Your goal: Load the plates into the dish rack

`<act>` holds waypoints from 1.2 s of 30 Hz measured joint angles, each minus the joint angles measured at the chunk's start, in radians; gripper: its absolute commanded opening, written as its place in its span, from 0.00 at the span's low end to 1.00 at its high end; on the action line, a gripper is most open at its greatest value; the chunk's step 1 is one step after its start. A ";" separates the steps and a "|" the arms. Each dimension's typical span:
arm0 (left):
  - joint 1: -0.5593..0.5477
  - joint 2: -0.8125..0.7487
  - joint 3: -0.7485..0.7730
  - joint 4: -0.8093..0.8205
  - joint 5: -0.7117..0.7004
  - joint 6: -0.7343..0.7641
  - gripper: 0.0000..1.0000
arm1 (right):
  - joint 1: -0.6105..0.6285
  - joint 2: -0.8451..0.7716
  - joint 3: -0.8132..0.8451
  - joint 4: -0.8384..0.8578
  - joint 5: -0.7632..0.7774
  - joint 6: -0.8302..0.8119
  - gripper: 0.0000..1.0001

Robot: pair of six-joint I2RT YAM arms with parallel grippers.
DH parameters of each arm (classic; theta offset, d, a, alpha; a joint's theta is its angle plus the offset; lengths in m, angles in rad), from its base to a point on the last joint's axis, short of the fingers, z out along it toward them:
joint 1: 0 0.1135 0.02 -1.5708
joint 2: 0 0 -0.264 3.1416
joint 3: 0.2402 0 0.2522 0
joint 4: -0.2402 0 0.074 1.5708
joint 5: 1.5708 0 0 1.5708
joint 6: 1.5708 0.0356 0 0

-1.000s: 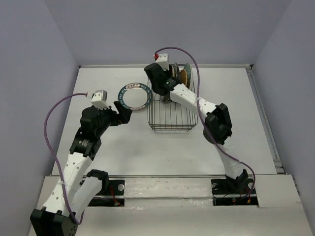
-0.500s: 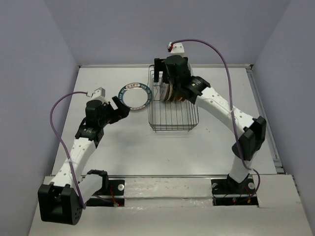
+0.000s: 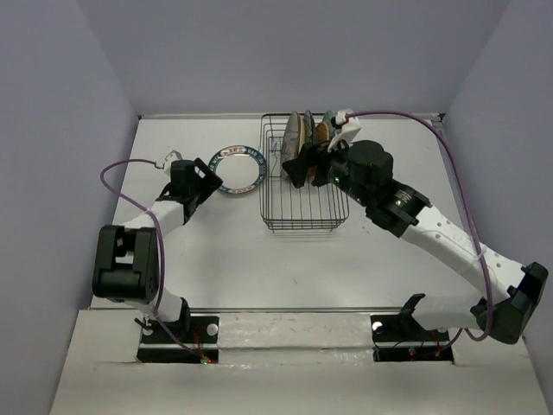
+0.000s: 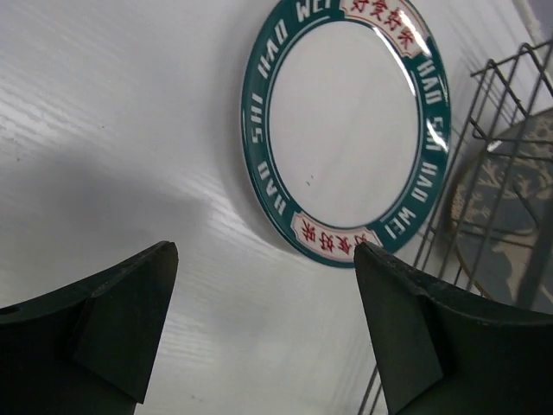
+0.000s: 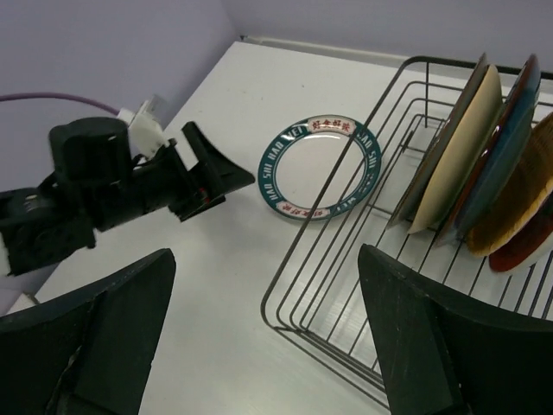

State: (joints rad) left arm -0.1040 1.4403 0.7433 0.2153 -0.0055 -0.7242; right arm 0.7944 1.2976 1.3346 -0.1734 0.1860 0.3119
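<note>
Black left gripper (image 4: 263,255): jaws wide apart, nothing in them, low over the white table (image 3: 199,251), aimed at the round white plate with the teal rim and red lettering (image 4: 346,130). That plate lies flat on the table, just left of the black wire dish rack (image 3: 304,212). It's close to the rack's side wall, can't tell if it touches. It sits just beyond the fingertips, no contact visible. The rack's far end holds the other plates (image 5: 467,147) upright on edge between the tines: grey patterned, pale tan, dark teal, orange-brown wood. Looks like five in all, though they overlap. The near half of the rack is bare wire. Black right gripper (image 5: 266,259) hovers above the rack, jaws also spread wide, empty. My read: five racked, one to go, so the step in hand is picking up the last plate, and the left arm is best placed for it. Next move calls for getting a finger under the rim, since a flat plate on a smooth top gives little to bite. Then tip it upright and drop it into a free slot on the near side of the row without knocking the neighbours.
</note>
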 measured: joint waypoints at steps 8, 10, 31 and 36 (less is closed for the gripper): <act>0.042 0.282 0.132 0.097 -0.002 -0.031 0.63 | 0.000 -0.123 -0.211 0.087 -0.138 0.070 0.87; 0.051 0.354 0.174 0.123 0.003 -0.042 0.56 | 0.000 -0.128 -0.246 0.092 -0.160 0.084 0.87; 0.080 0.409 0.179 0.304 0.054 -0.132 0.06 | 0.000 -0.039 -0.290 0.157 -0.261 0.149 0.84; 0.092 0.093 -0.029 0.233 -0.031 -0.147 0.06 | 0.000 0.099 -0.190 0.156 -0.325 0.149 0.89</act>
State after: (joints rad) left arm -0.0116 1.5333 0.7139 0.4484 -0.0364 -0.8715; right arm 0.7944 1.3968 1.1450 -0.0170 -0.1390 0.4606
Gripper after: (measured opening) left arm 0.103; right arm 0.861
